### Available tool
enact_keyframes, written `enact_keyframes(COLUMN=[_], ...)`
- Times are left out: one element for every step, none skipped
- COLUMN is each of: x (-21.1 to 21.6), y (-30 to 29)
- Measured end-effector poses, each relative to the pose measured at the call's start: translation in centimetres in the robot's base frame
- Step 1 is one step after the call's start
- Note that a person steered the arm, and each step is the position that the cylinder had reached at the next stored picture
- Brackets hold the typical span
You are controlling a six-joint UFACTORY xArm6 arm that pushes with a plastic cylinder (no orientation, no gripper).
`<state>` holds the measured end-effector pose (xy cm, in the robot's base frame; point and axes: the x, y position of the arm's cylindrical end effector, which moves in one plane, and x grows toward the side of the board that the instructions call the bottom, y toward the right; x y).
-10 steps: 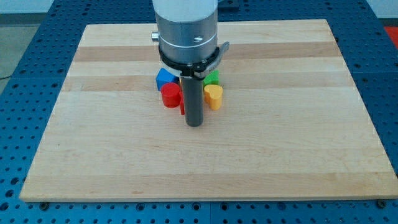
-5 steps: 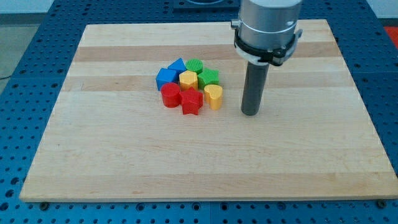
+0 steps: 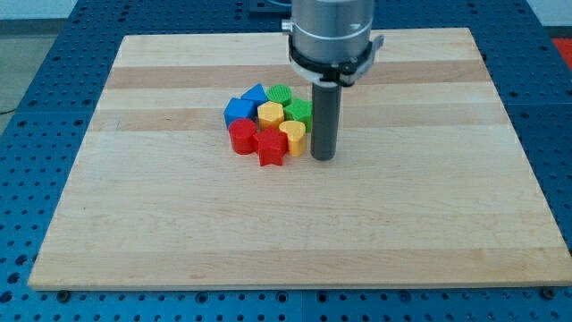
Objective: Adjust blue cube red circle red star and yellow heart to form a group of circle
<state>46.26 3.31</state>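
Red circle, red star, yellow heart and blue cube cluster tightly just left of my tip; no claw; nearly done.

On our pale wooden board we see a tight cluster: blue cube, red circle, red star, yellow heart, green blocks.

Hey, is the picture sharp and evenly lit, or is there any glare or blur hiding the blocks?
Camera view: sharp, even soft lighting, no glare on the wooden board; my tip casts only a faint shadow; the yellow heart and red star are crisp.
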Motion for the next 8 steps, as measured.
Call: enact_keyframes(x=[2.0,2.1,1.8,1.3,0.9,0.9,0.9,0.7], y=[-0.1,-2.0,-4.2,-5.7,-6.6,-6.8,-5.4,0.2])
